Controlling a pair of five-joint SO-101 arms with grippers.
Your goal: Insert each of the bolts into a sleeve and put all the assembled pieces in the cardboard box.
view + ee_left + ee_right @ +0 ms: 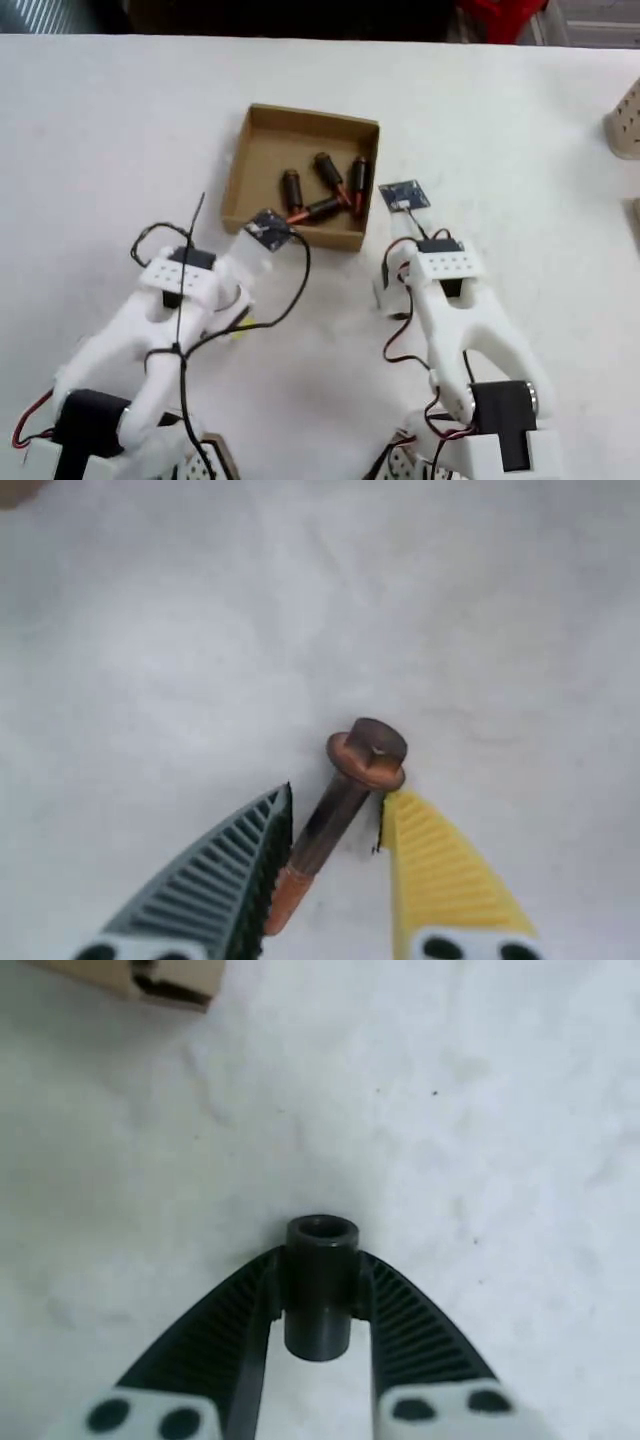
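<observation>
A copper bolt (345, 805) lies slanted between the grey and yellow fingers of my left gripper (335, 805), which is shut on it just above the white table. In the high view that left gripper (243, 322) sits below the box's near left corner. My right gripper (320, 1260) is shut on an upright black sleeve (320, 1290), bore facing up; in the high view the right gripper (383, 292) is below the box's near right corner. The cardboard box (262, 150) holds several assembled pieces (325, 185).
A corner of the box (150, 980) shows in the right wrist view. A pale perforated object (625, 120) stands at the table's right edge. Loose black cables (290, 290) trail from the left arm. White table (120, 130) spreads out to the left of the box.
</observation>
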